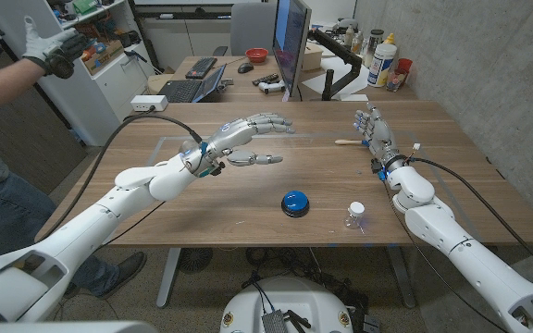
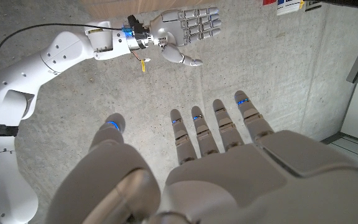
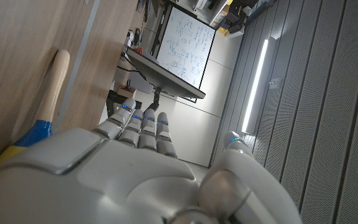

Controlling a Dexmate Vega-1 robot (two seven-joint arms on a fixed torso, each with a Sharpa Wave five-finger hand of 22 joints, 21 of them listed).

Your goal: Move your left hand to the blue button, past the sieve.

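The left hand [image 1: 251, 139] has its fingers [image 1: 273, 123] stretched out and spread with nothing in them, above the middle of the table [image 1: 202, 208], nearer the far edge than the blue button [image 1: 294, 203]. Bare wood lies between them; the button sits near the front edge, a small clear bottle [image 1: 356, 217] just beside it. By the right edge, the right hand [image 1: 372, 129] is held level, fingers toward the far edge, apart and empty, a wooden handle [image 1: 349, 141] next to it.

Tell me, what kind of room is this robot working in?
Probably a robotics lab or workshop. Behind the wooden table stands a monitor on a cluttered desk with a keyboard, shelves hold gear, and a person's gloved hand shows at the side.
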